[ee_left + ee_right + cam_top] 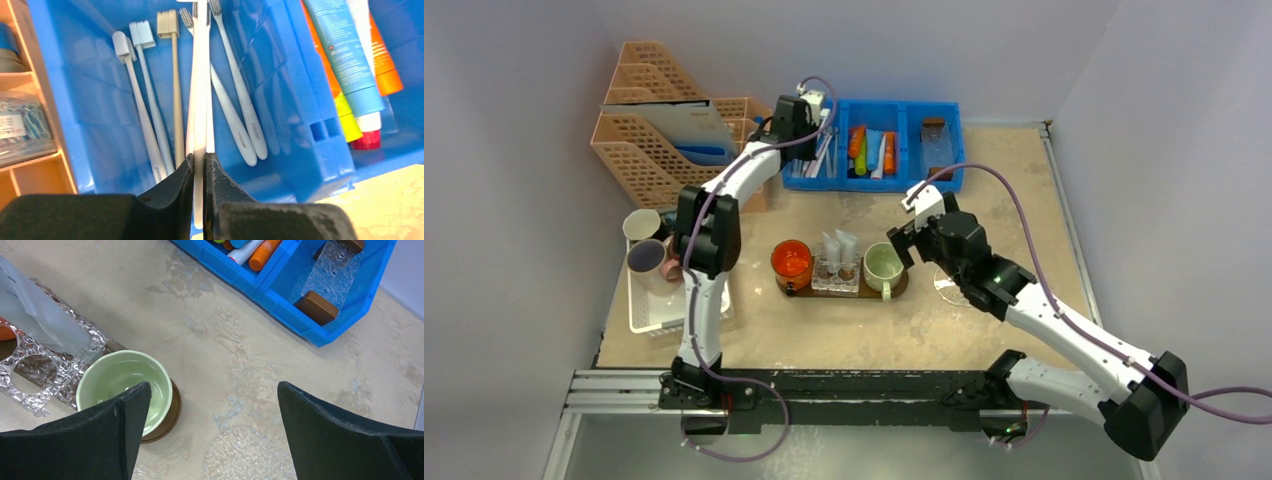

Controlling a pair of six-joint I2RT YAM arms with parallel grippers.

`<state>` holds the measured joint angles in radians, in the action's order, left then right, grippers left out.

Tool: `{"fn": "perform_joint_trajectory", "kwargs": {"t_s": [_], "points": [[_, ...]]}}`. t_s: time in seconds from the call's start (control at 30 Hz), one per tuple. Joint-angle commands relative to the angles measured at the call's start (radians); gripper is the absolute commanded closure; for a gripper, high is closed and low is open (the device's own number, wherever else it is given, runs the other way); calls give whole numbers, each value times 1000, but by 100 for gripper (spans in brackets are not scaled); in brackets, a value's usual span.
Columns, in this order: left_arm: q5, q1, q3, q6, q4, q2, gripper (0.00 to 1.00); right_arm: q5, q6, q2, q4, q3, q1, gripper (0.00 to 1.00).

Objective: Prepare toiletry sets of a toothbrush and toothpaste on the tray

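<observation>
My left gripper is shut on a white-handled toothbrush, held over the left compartment of the blue bin, where several more toothbrushes lie. In the top view the left gripper is at the bin's far left end. The dark brown tray sits mid-table with an orange cup, a clear holder with two pale tubes and a green cup. My right gripper is open and empty, just right of the green cup.
Orange, green and blue tubes fill the bin's middle compartment. Peach file racks stand at the back left. A white tray with mugs is at the left edge. A clear glass disc lies on the table below my right gripper.
</observation>
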<state>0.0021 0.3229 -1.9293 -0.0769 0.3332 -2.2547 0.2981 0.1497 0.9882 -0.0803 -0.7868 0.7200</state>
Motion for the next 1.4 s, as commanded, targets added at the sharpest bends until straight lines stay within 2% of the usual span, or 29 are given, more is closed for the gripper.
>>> {"fn": "perform_joint_trajectory", "kwargs": {"t_s": [0.0, 0.2, 0.73, 1.0, 1.37], "points": [[37, -4, 30, 29, -43, 105, 100, -13, -14, 7, 18, -56, 2, 1], [61, -2, 118, 27, -85, 230, 100, 16, -45, -2, 36, -69, 1, 2], [214, -1, 574, 56, -407, 700, 100, -12, -125, 27, 54, -179, 1, 1], [282, 18, 719, 123, -450, 873, 100, -70, -198, 59, 74, -287, 0, 2], [289, 104, 865, 267, -480, 1073, 100, -146, -346, 105, -69, -501, -1, 5]]}}
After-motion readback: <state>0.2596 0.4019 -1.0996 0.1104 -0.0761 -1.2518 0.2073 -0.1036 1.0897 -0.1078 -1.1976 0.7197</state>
